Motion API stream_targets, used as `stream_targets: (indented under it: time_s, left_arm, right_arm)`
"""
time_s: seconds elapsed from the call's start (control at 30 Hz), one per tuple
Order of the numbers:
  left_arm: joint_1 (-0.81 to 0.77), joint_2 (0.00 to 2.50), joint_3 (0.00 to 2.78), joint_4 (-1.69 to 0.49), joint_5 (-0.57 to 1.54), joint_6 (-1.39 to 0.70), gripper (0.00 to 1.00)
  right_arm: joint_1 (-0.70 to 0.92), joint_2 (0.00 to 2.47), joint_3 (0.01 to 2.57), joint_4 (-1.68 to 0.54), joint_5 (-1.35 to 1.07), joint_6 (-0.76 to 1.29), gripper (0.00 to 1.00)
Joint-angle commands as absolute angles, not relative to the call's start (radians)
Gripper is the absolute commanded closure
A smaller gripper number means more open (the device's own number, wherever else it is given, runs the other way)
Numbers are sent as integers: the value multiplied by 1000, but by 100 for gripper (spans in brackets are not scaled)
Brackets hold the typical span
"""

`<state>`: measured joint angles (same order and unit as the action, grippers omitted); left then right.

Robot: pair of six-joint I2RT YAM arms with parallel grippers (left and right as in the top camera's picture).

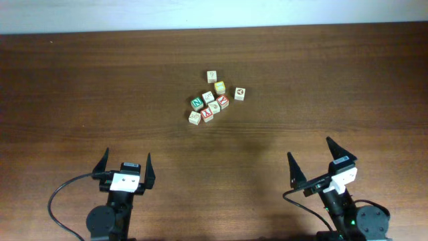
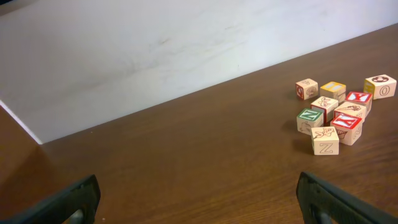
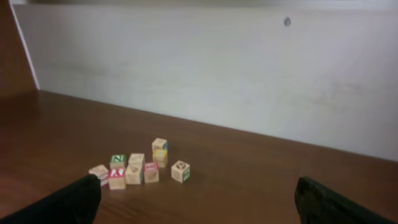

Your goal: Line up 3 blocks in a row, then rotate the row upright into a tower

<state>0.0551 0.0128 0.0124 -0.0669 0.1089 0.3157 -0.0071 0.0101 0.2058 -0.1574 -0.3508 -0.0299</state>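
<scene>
My left gripper (image 1: 126, 161) and right gripper (image 1: 309, 150) hold nothing, jaws apart. The blocks (image 1: 214, 107) sit far off; three rotations seemingly remain.

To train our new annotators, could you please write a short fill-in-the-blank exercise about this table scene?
1. The left gripper and the right gripper both stand ___, holding nothing.
2. The green-topped block shows the letter ___.
3. The lone block sits apart from the cluster, toward the ___ arm.
Missing words: open; N; right.
</scene>
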Motion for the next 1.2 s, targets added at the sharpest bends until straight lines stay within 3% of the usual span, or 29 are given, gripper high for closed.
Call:
stream_targets:
  time_s: [0.0,0.23,0.47,0.57,0.7,0.77,0.93,1.0,1.1,1.17]
  left_arm:
    - [62,5,9,-69,127,331,1]
    - [62,5,9,-69,123,331,1]
    - [62,14,12,-64,233,321,1]
    - [62,106,83,-65,280,303,1]
    - [62,439,344,-139,416,304,1]
    - [62,746,639,-258,500,305,1]
    - [61,1329,1442,-816,527,305,1]
    - [60,1522,1739,-1026,501,312,1]
    - [59,1639,1843,-1083,475,311,1]
    - [59,1657,1843,-1098,475,308,1]
  right_arm:
    - [-14,17,315,-219,-375,-26,1]
    - [-14,275,565,-287,-479,-60,1]
    - [-14,764,1146,-809,-461,-281,1]
    - [-14,805,1198,-841,-468,-280,2]
    - [-14,830,1200,-745,-569,-208,1]
    - [-14,929,1243,-773,-569,-151,1]
    - [-6,1346,1610,-1035,-559,-91,2]
    - [52,1496,1736,-1066,-452,-33,2]
    - [178,1683,1803,-1036,-235,92,2]
    - [229,1788,1803,-981,-218,152,2]
